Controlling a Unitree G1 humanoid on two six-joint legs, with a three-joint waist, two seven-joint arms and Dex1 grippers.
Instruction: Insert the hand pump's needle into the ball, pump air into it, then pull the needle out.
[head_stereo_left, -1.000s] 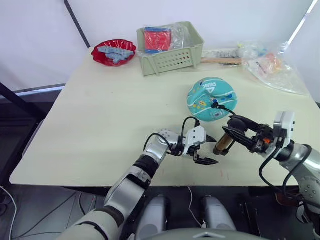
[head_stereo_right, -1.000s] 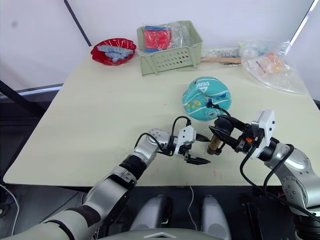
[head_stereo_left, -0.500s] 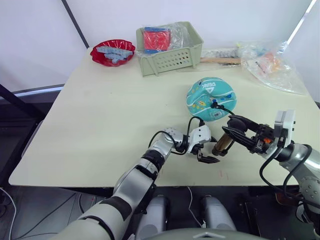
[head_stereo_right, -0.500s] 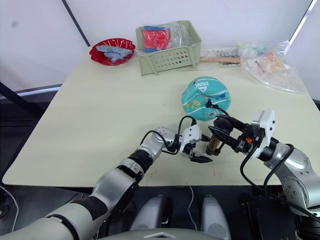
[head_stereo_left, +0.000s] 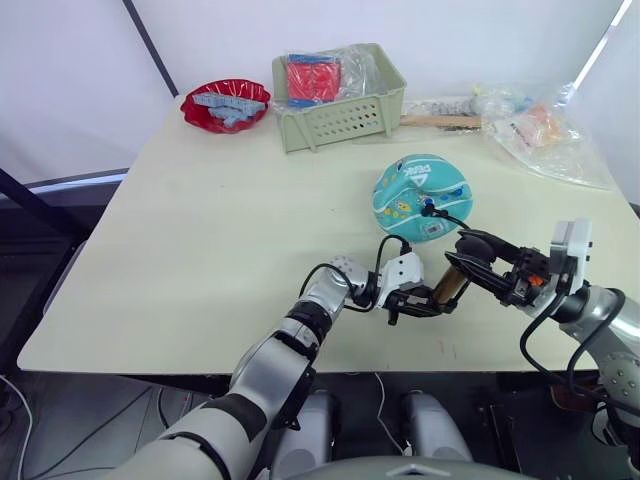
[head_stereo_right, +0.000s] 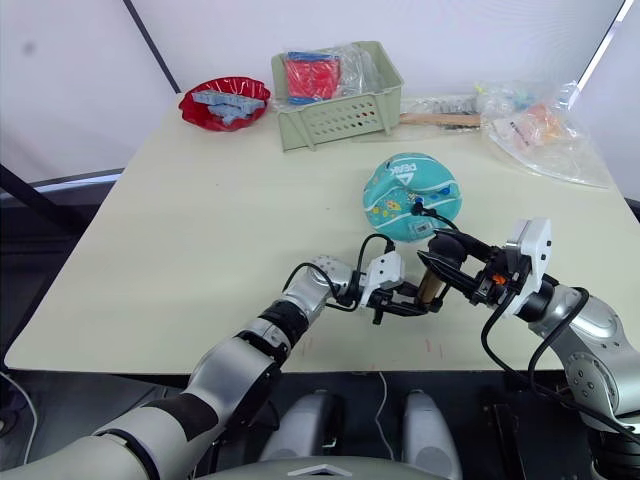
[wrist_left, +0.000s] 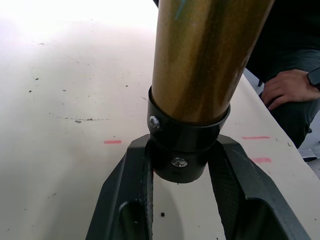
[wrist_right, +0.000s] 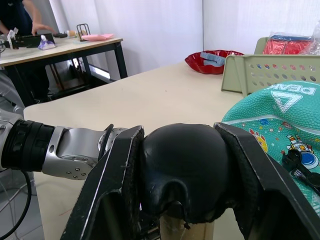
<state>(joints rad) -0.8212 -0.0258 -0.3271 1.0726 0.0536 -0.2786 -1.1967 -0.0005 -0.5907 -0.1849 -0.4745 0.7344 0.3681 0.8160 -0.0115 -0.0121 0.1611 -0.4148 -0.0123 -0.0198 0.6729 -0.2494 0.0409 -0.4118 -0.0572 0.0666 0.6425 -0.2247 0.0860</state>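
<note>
Hand pump: we are seeing the hand pump (head_stereo_left: 447, 288) standing nearly upright near the front edge of the surface (head_stereo_left: 220, 230), its gold-bronze tube between the two grippers.
Left gripper: we are seeing the left gripper (wrist_left: 182, 170) reaching in low from the robot's left, its fingers (wrist_left: 127, 200) sitting on either side of the pump's black lower cap; in the left wrist view the cap is lying right between them, the pads pressing on it or just beside it, so we are reading this as a grip on the pump's base.
Right gripper: the right gripper (wrist_right: 182, 170) is holding the pump's rounded black top end, which is filling the space between its fingers (wrist_right: 115, 185) in the right wrist view; both fingers are pressing against it.
Ball: the ball (head_stereo_left: 423, 197) is resting on the surface just behind the pump, toward the robot's right of centre, its white triangle logo facing up.
Hose and needle: the thin black hose is running from the pump's top up to a small black fitting (head_stereo_left: 428, 210) sitting on the ball's near side; the pin itself is too small for us to make out.
Behind: a green basket (head_stereo_left: 340, 95) and a red bowl (head_stereo_left: 227, 104) are sitting along the far edge, the basket close behind the ball, the bowl well apart from it.
</note>
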